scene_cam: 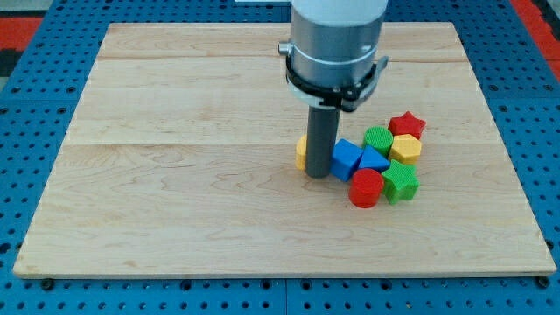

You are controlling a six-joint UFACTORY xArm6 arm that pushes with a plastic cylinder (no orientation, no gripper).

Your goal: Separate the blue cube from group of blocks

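The blue cube (346,159) sits at the left side of a tight cluster of blocks right of the board's centre. My tip (318,175) stands against the cube's left face. A yellow block (301,151) peeks out left of the rod, mostly hidden behind it. Right of the cube lie a blue triangular block (374,160), a green round block (378,139), a yellow hexagonal block (405,148), a red star (407,124), a red round block (366,187) and a green star-like block (401,181).
The blocks lie on a wooden board (175,175) that rests on a blue perforated table (35,157). The arm's grey body (337,44) hangs over the board's upper middle.
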